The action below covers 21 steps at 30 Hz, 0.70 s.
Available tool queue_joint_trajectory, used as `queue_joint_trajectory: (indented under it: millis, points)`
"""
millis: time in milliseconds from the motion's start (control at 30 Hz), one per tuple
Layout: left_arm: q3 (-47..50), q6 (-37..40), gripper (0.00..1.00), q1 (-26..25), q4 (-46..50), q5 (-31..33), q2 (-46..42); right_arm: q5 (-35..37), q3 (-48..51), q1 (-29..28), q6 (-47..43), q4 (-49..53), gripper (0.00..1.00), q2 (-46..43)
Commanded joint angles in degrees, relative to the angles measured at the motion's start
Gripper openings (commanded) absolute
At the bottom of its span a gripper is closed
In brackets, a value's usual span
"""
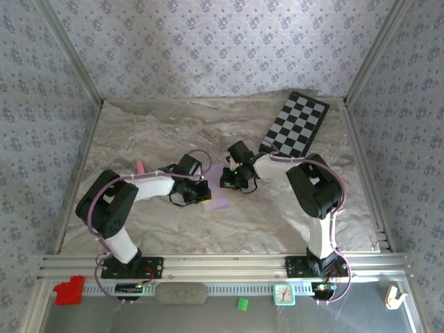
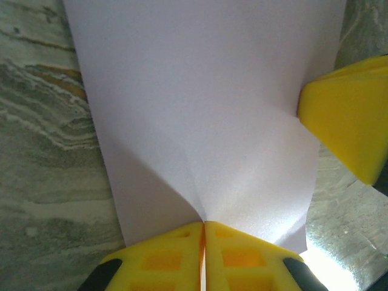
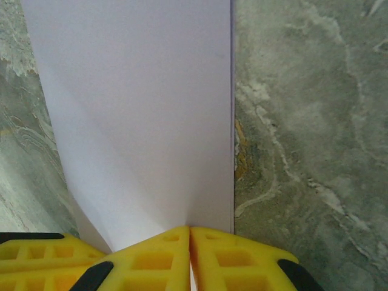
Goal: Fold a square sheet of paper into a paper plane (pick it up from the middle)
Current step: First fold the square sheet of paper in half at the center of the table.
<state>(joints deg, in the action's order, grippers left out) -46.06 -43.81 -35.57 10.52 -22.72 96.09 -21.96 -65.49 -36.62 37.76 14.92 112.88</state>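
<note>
The square sheet of paper (image 1: 218, 201), pale lilac, lies on the marbled table between the two arms. My left gripper (image 1: 205, 195) is shut on one edge of it; the left wrist view has the paper (image 2: 200, 109) fanning out from the pinch (image 2: 204, 223) with a soft crease. My right gripper (image 1: 229, 185) is shut on the opposite edge, and in the right wrist view the paper (image 3: 139, 109) runs away from the pinch (image 3: 190, 228) with a straight doubled edge on the right. Each wrist view catches a yellow finger of the other gripper.
A black-and-white chequered board (image 1: 298, 123) lies tilted at the back right. A small pink object (image 1: 141, 167) sits by the left arm. On the front rail are a red block (image 1: 69, 290), a green piece (image 1: 242, 303) and a small clock (image 1: 284, 294).
</note>
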Motion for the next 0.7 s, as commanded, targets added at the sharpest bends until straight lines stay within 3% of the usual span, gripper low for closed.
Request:
queue_joint_trajectory:
  millis: [0, 333, 667]
  points:
    - [4.81, 2.43, 0.11, -0.82, 9.85, 1.20, -0.46, 11.06, 5.73, 0.54, 0.41, 9.02, 0.11, 8.83]
    - [7.08, 4.82, 0.10, -5.24, 13.24, 2.38, -3.89, 11.05, 5.82, 0.75, 0.46, 8.98, 0.11, 8.87]
    - [5.82, 6.38, 0.10, -5.26, 19.72, 4.13, -9.80, 11.01, 6.08, 0.92, 0.59, 8.47, 0.11, 8.54]
